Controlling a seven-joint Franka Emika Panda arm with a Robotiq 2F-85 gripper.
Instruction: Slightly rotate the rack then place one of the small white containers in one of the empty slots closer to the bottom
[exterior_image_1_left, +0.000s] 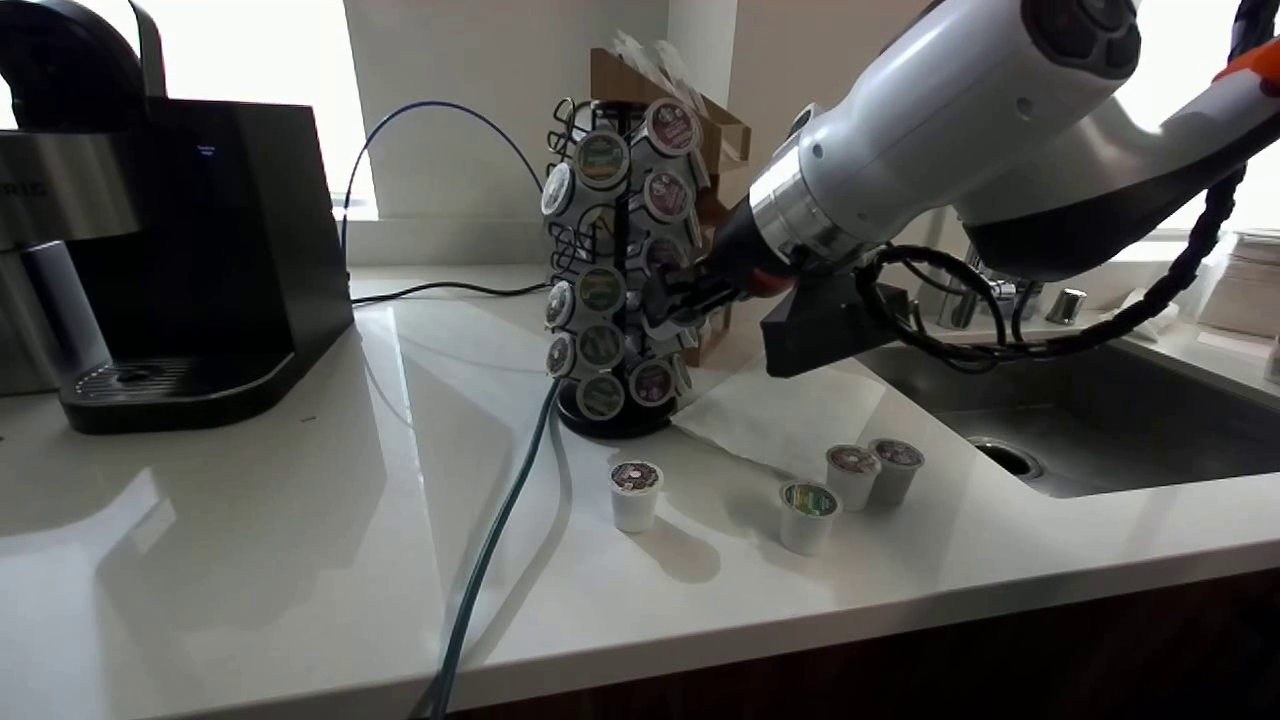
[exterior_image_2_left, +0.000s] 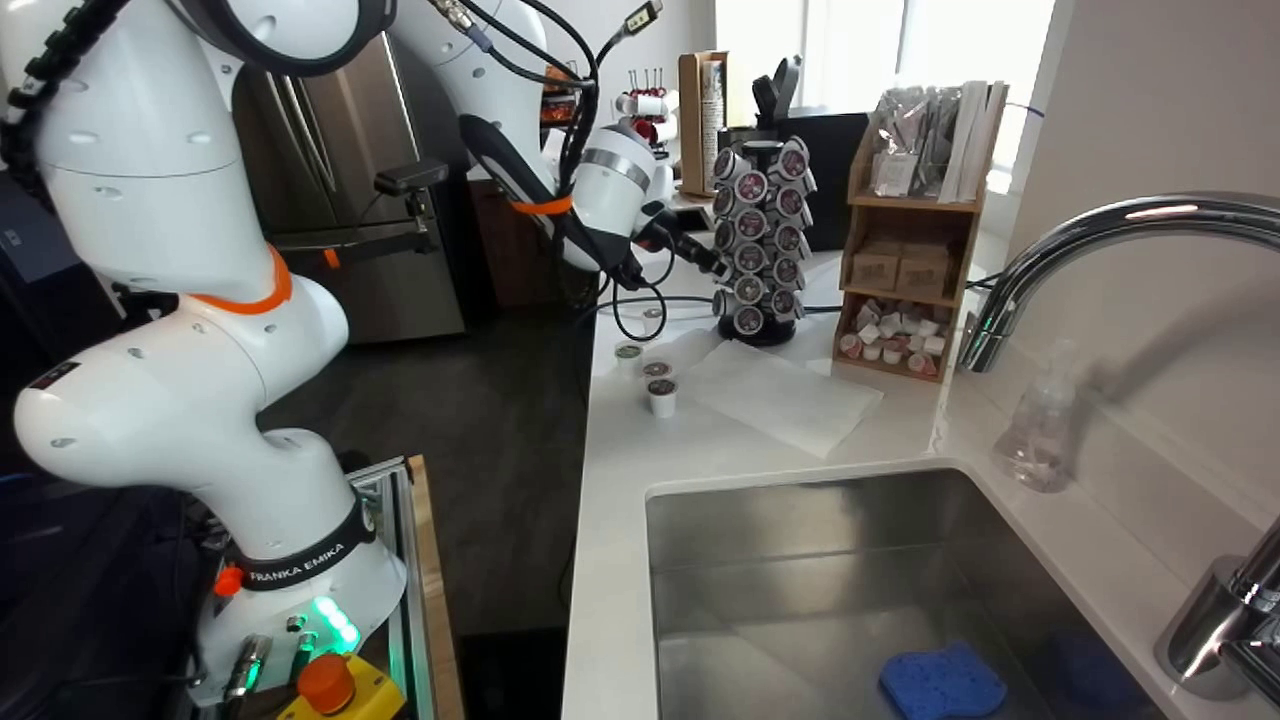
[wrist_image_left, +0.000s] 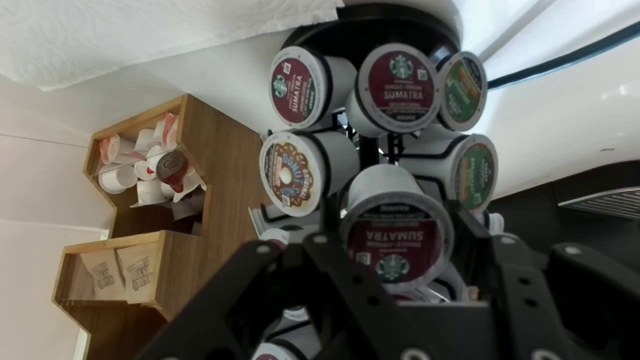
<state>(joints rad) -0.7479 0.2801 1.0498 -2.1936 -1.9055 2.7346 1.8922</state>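
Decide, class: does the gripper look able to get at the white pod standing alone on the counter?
Probably not at once: the gripper is at the rack, a Sumatra pod between its jaws. Once clear, likely yes: nothing crowds the lone white pod.

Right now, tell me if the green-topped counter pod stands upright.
Upright: the pod has its green lid facing up in both exterior views.

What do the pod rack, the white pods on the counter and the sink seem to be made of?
Rack: likely coated metal, given its thin black wirework.
White pods: probably smooth plastic, with opaque, tapered sides; the printed tops may be foil or paper.
Sink: probably brushed stainless steel, from its grey sheen and soft reflections.
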